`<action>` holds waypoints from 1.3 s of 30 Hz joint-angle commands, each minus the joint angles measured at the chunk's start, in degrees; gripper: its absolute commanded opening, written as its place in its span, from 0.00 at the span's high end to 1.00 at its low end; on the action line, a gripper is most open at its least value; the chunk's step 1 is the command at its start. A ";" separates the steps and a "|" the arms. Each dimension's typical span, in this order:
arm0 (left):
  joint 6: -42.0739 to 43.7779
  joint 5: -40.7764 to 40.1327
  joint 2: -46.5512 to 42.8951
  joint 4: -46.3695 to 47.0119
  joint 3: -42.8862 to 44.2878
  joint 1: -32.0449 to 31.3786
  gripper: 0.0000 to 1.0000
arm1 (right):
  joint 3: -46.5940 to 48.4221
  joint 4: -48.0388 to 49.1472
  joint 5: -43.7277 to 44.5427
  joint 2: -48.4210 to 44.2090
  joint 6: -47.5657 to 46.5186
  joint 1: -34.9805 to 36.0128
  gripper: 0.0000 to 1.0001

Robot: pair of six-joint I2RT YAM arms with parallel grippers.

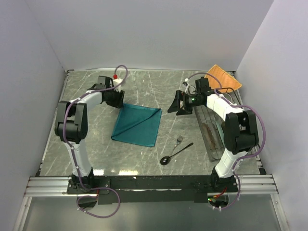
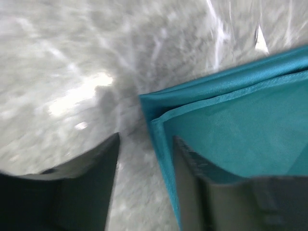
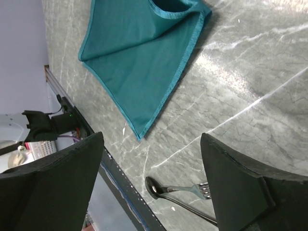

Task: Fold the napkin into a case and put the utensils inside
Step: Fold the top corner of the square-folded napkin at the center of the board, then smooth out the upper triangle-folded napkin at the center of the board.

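Note:
The teal napkin [image 1: 137, 124] lies folded flat on the grey marble table, left of centre. My left gripper [image 1: 117, 100] is low at its far left corner. In the left wrist view the left gripper [image 2: 147, 144] is open, with the edge of the napkin [image 2: 240, 120] running along the inside of the right finger [image 2: 192, 187] and bare table in the gap. The silver fork [image 1: 179, 140] and the dark spoon [image 1: 175, 154] lie crossed near the front, right of the napkin. My right gripper [image 1: 179, 105] hangs open and empty at the back right, above the table, looking down on the napkin [image 3: 139, 62], fork [image 3: 192, 188] and spoon [image 3: 156, 185].
An orange woven cloth [image 1: 223, 78] lies in the far right corner. A long clear tray [image 1: 211, 130] runs along the table's right side beneath the right arm. White walls enclose the table on three sides. A metal rail [image 3: 115, 178] edges the front.

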 commanded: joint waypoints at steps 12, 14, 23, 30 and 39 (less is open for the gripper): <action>-15.78 8.74 -33.36 2.51 -10.35 8.27 0.17 | 14.07 4.20 1.27 3.20 0.21 3.25 0.00; -17.81 11.55 -37.58 2.86 -14.64 8.27 0.14 | 14.68 5.69 1.62 3.90 0.39 4.91 0.00; -36.59 25.86 -47.18 17.87 -33.82 8.27 0.02 | 20.40 10.87 1.89 10.75 2.06 12.39 0.00; -44.45 30.71 -39.89 25.98 -38.75 7.75 0.08 | 21.01 16.68 -1.18 18.74 7.94 15.99 0.00; -34.43 29.23 -32.50 16.13 -29.53 7.13 0.07 | 22.76 5.19 -0.49 15.61 -1.09 16.35 0.00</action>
